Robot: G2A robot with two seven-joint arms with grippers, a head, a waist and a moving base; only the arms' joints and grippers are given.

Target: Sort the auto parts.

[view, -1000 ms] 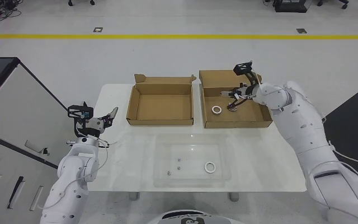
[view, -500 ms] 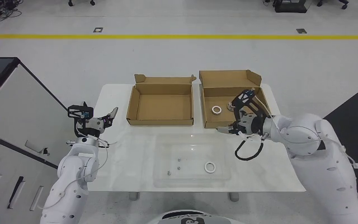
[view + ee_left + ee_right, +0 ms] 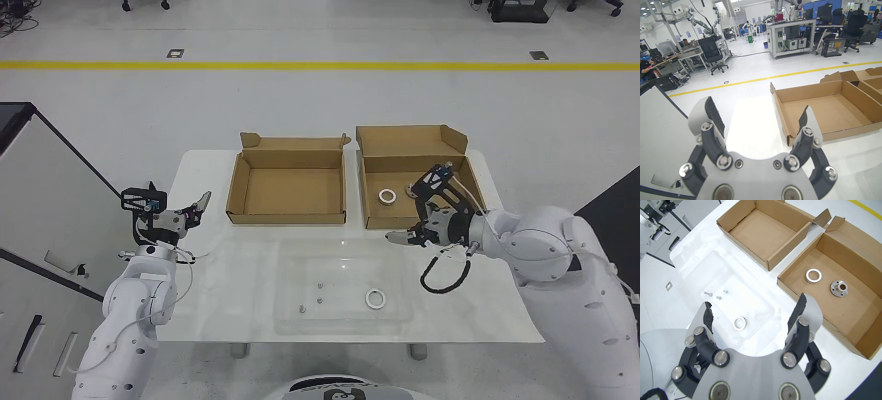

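The right pincer (image 3: 755,300) hangs released and empty above the table (image 3: 230,260), its jaws spread wide, between the clear tray (image 3: 696,279) and the right cardboard box (image 3: 848,317). In the tray a metal ring (image 3: 739,323) lies near the pincer. Farther off in the tray lies a small bolt (image 3: 708,293), with two tiny screws (image 3: 718,297) just beside it. The right cardboard box holds a second ring (image 3: 813,275) and a flanged hub (image 3: 838,288), near each other but not touching. The left cardboard box (image 3: 762,232) stands just beside the right one. The left pincer (image 3: 757,103) is likewise released, at the table's left edge, well apart from the parts.
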